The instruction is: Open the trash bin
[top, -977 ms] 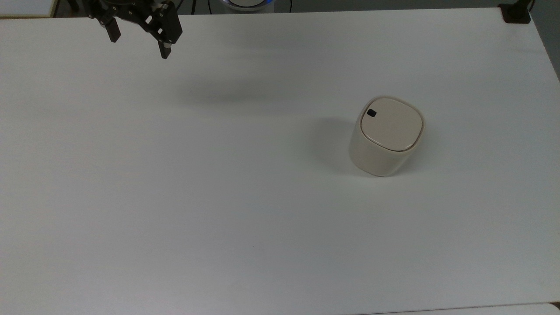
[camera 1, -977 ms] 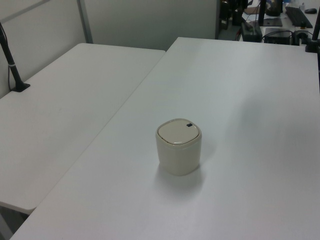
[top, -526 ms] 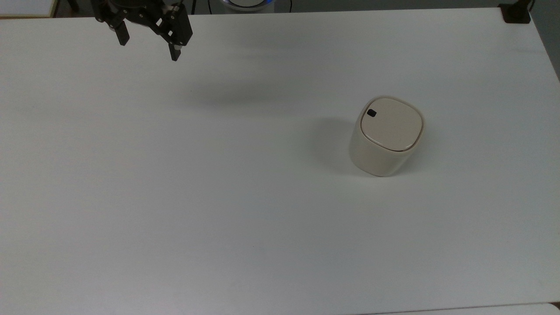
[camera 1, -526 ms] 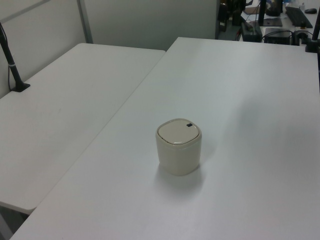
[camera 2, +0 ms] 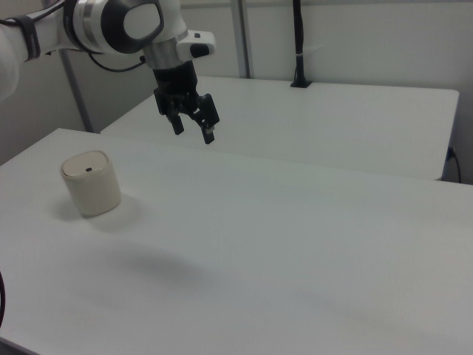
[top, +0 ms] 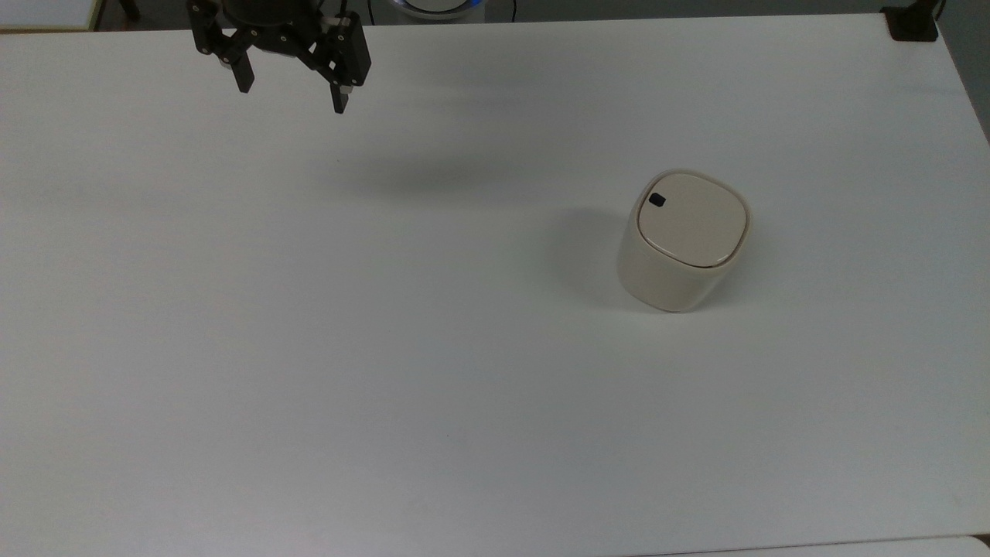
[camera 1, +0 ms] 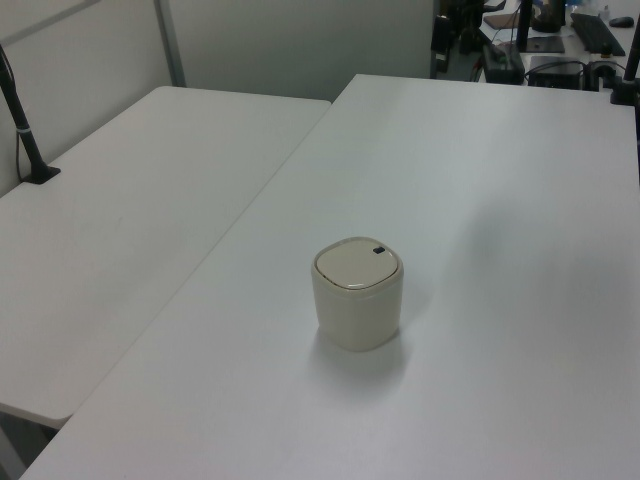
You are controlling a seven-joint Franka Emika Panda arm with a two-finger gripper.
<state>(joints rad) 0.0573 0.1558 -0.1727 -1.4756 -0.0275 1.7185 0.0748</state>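
The cream trash bin (top: 681, 244) stands upright on the white table, lid flat and closed, with a small black button (top: 657, 200) at the lid's corner. The left view has the trash bin (camera 1: 358, 293) at its middle, and the right view has the trash bin (camera 2: 90, 182) at its left. My gripper (top: 292, 93) hangs open in the air near the top view's upper left, far from the bin, with nothing between its fingers. In the right view the gripper (camera 2: 194, 130) hovers well above the table, to the bin's right.
The white table (top: 433, 371) spreads wide around the bin. A second white table (camera 1: 110, 220) adjoins it on the left view's left. A black clamp post (top: 913, 22) sits at the top view's upper right corner. Office clutter (camera 1: 560, 40) lies beyond the far edge.
The gripper has moved toward the top view's right and turned slightly, staying open. The bin has not moved and its lid stays closed.
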